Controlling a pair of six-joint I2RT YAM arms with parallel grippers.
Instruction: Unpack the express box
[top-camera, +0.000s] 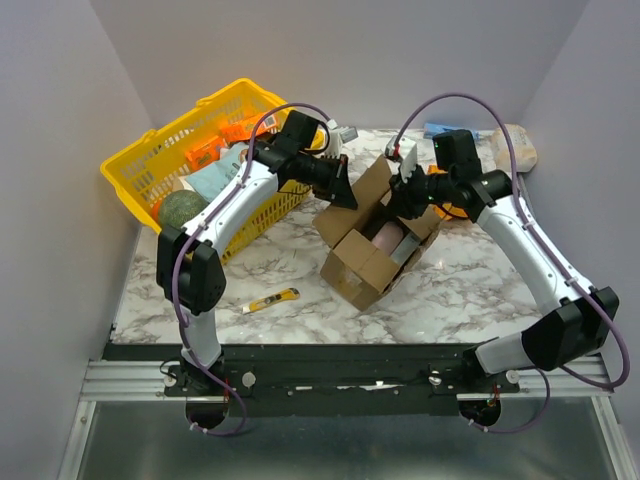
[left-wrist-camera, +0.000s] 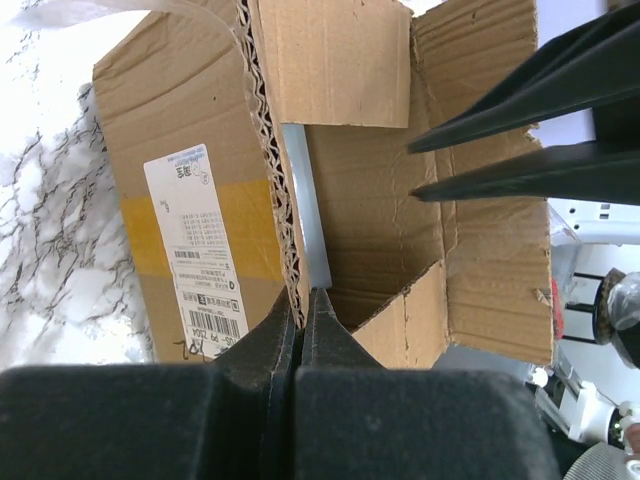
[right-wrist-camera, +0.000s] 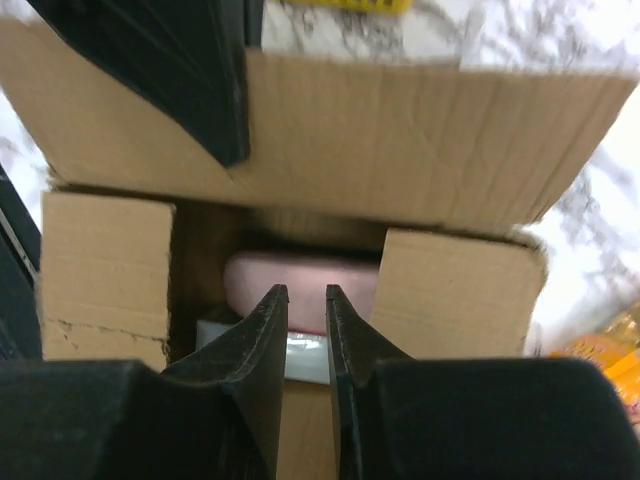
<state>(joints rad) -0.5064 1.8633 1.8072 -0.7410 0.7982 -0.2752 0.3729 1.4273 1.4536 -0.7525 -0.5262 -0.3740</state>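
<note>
Left gripper (left-wrist-camera: 303, 295): two matte black fingers, wedge-shaped, tapering to thin tips, set in a blocky black body. Right gripper (right-wrist-camera: 307, 290) was of the same build. My left arm (top-camera: 225, 215) and right arm (top-camera: 535, 250) wore white shells on the long links and bulky black housings at the joints. A purple cable (top-camera: 262, 118) looped loose along each arm.
</note>
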